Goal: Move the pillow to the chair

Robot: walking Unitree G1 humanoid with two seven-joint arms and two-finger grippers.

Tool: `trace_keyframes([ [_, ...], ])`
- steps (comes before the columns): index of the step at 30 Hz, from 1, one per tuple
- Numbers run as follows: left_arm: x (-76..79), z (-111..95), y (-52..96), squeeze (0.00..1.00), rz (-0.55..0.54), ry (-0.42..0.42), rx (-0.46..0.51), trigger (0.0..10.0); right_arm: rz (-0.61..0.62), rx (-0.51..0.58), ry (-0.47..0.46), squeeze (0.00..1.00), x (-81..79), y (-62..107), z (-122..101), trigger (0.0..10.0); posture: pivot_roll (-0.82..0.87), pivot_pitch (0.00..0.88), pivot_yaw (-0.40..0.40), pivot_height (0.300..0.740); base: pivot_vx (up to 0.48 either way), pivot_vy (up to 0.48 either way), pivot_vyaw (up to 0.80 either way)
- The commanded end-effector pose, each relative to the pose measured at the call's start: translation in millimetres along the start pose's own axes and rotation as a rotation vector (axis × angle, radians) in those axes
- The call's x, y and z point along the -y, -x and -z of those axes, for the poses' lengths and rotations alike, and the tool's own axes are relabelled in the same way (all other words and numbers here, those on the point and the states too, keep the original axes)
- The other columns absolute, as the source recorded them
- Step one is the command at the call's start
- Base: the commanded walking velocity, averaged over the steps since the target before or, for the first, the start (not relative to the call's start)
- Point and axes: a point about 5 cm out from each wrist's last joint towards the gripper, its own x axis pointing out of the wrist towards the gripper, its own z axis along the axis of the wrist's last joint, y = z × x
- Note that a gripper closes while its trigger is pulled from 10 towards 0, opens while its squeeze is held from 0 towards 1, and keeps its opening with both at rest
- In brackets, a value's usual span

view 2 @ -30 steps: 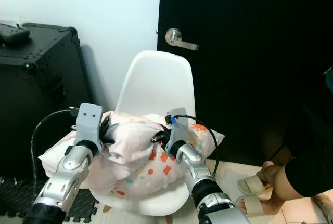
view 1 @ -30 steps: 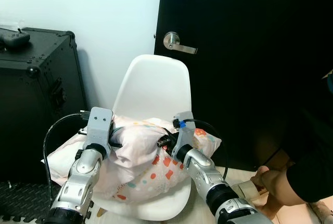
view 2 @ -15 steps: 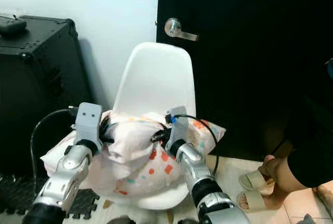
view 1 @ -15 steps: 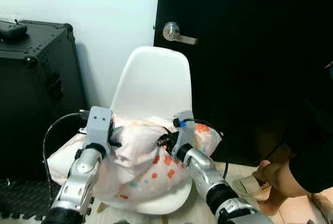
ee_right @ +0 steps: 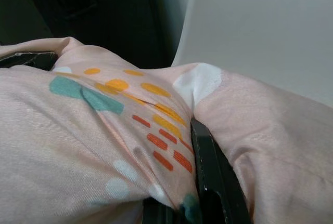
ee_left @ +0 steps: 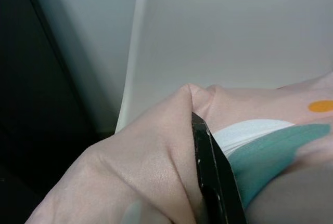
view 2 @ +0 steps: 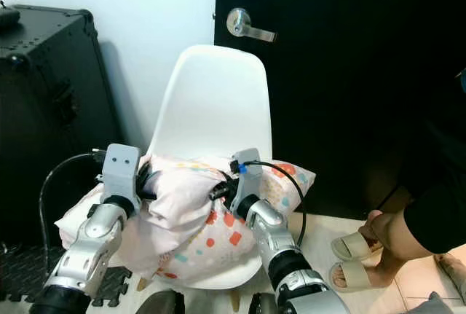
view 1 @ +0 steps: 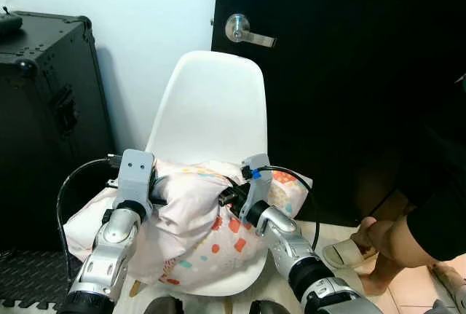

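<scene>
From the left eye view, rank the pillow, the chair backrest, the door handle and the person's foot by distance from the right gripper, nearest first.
1. Pillow: pinched in the right gripper, above the seat.
2. Chair backrest: just behind and above the gripper.
3. Person's foot: on the floor to the robot's right.
4. Door handle: high on the black door, behind the chair.
Foot and handle are close to call.

black case [view 1: 44, 110] left, person's foot [view 2: 357, 252] right
</scene>
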Motion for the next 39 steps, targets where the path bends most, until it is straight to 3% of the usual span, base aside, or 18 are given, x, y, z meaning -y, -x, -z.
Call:
trace_keyframes([
  [1,-34.4,19.3,7.2,0.00,-0.165,-0.027,-0.090,10.0,0.142,-0.008,0.000,0.00,30.8,19.2,3.4,10.0,0.14,0.000,-0.144,0.601,0.000,0.000,0.00],
  [25,-26.8,23.4,8.7,0.00,-0.139,-0.026,-0.108,10.0,0.121,0.074,-0.058,0.00,34.1,25.2,-0.6,10.0,0.13,0.000,-0.136,0.577,0.000,0.000,0.00],
  [33,-26.2,23.6,7.9,0.00,-0.131,-0.036,-0.111,10.0,0.123,0.038,-0.051,0.00,33.6,26.5,4.5,10.0,0.13,0.000,-0.134,0.543,0.000,0.000,0.00],
  [39,-25.0,24.3,8.5,0.00,-0.125,-0.044,-0.113,10.0,0.123,0.035,-0.048,0.00,33.9,26.5,4.8,10.0,0.13,0.000,-0.134,0.543,0.000,0.000,0.00],
])
